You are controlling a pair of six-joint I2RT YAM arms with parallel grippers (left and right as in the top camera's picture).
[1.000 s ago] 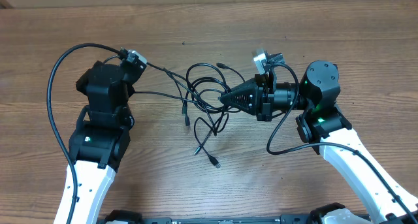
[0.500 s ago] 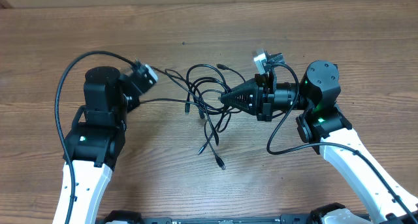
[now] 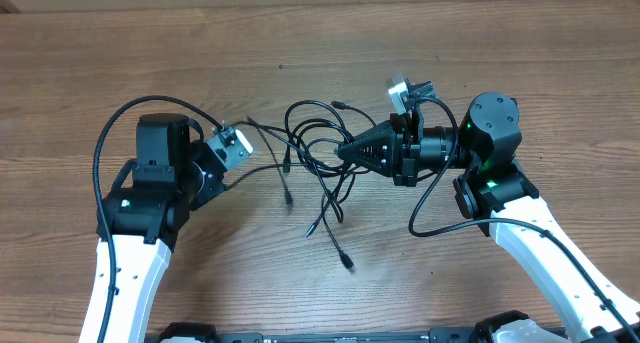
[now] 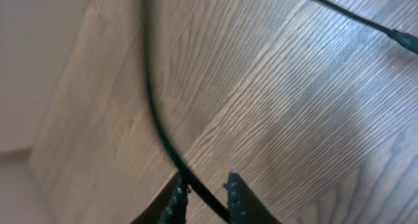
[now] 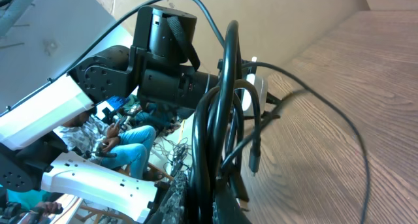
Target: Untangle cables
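The right claw point(image 3: 345, 151) is clamped on the cables point(image 5: 217, 119), which are bundled at the middle of the counter point(image 3: 300, 53). The left claw point(image 4: 204, 188) stands slightly apart, with one cable passing between its fingers.

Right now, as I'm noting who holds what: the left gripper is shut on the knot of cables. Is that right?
No, the side is wrong: the right gripper is shut on the knot of cables, as the overhead view shows. In the left wrist view, the left gripper only has one cord running between its parted fingers.
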